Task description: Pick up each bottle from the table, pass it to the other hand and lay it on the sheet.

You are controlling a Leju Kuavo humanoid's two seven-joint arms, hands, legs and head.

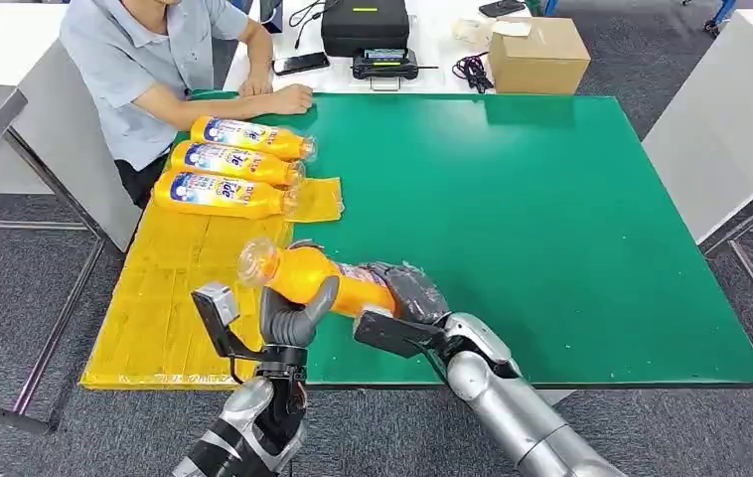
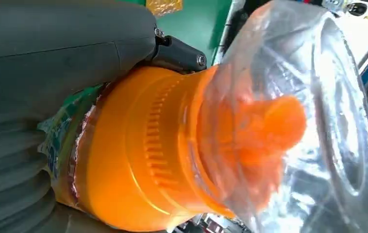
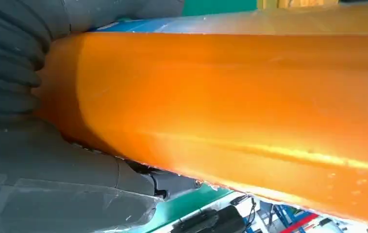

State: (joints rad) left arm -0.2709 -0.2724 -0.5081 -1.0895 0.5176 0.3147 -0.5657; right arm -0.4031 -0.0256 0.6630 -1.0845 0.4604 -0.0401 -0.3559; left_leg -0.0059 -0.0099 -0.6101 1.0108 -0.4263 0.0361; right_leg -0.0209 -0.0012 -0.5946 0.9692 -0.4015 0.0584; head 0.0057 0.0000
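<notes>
While both the right hand [image 1: 407,290] and left hand [image 1: 298,308] clasp the orange bottle [image 1: 318,278] above the green mat's [image 1: 551,219] near edge beside the yellow sheet [image 1: 169,288], its smooth, rigid body looks slippery, so gripping the ribbed shoulder seems safest.

Orange plastic bottle w/ clear cap [image 1: 305,274] is held at both ends: neck by left hand [image 1: 294,310], base by right hand [image 1: 410,292], over green tabletop [image 1: 551,219] beside yellow sheet [image 1: 169,288]. Three like bottles [image 1: 235,166] are laid on sheet near seated person [image 1: 154,60].

Grey carpet floor [image 1: 15,298] surrounds the green-topped table [image 1: 571,248], white tables [image 1: 740,109] alongside.
</notes>
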